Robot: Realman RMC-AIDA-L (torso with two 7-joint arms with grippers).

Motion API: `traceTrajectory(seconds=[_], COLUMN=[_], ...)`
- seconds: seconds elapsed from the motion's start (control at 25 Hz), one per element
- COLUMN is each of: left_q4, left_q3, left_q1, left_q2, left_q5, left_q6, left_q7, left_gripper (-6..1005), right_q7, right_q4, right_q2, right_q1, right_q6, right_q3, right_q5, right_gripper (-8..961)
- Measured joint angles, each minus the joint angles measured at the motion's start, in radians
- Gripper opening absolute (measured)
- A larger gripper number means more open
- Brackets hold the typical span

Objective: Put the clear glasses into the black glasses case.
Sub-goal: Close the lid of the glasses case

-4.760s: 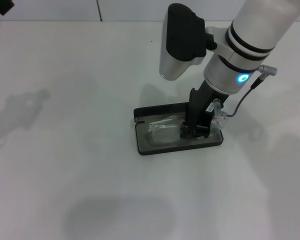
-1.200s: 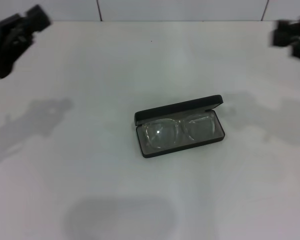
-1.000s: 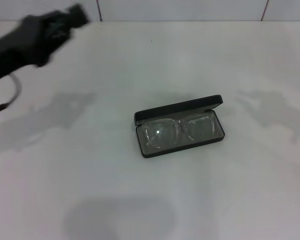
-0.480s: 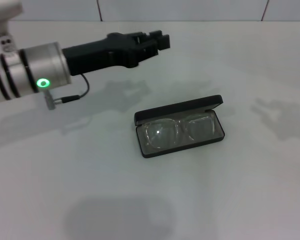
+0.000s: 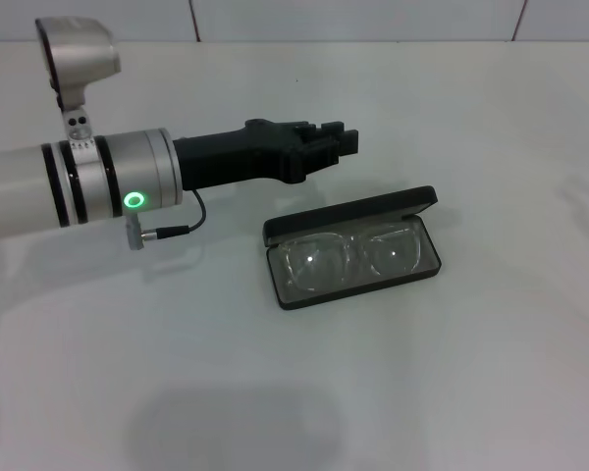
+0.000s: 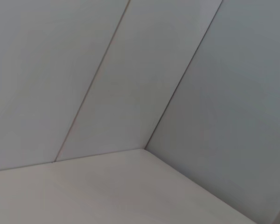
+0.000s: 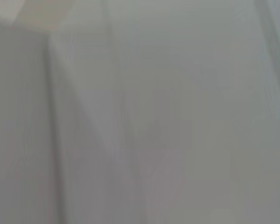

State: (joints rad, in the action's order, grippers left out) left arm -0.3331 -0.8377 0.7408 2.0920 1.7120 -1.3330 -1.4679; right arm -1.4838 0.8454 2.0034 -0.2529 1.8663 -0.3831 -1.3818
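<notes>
The clear glasses (image 5: 353, 257) lie flat inside the open black glasses case (image 5: 351, 258), lenses up on the grey lining, so the placing itself looks done. The case rests on the white table (image 5: 422, 392) with its lid standing up along the far edge. The left pincer (image 5: 340, 145) hangs above the table just beyond and to the side of that lid, touching nothing; it is probably positioned there to push the lid down. Whether its fingers are spread or pressed together I cannot tell. The right pincer is out of sight, clear of the case.
</notes>
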Motion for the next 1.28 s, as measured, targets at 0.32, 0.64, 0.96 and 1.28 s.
traceTrajectory(seconds=[0.32,0.64,0.96,1.28], left_q4=[0.022,0.062,0.078,0.082], left_q3=[-0.035,-0.081,-0.104,-0.129], left_q1=[0.002,0.008,0.008,0.012], left_q2=[0.000,0.006,0.005,0.006], left_q5=[0.002,-0.002,0.003,0.001], left_q6=[0.046,0.132,0.124,0.123], left_q7=[-0.002,0.002,0.000,0.000], left_gripper=[264,264,264,265], right_q7=[0.016,0.008,0.007,0.007], right_q4=[-0.083,-0.085,-0.107,-0.109], right_q2=[-0.023,-0.016,-0.016,-0.015], right_q1=[0.002,-0.008,-0.023,-0.026], right_q6=[0.052,0.043,0.036,0.030], right_q3=[0.086,0.066,0.058,0.058], right_q5=[0.076,0.046,0.042,0.041], right_gripper=[192,192,192,192])
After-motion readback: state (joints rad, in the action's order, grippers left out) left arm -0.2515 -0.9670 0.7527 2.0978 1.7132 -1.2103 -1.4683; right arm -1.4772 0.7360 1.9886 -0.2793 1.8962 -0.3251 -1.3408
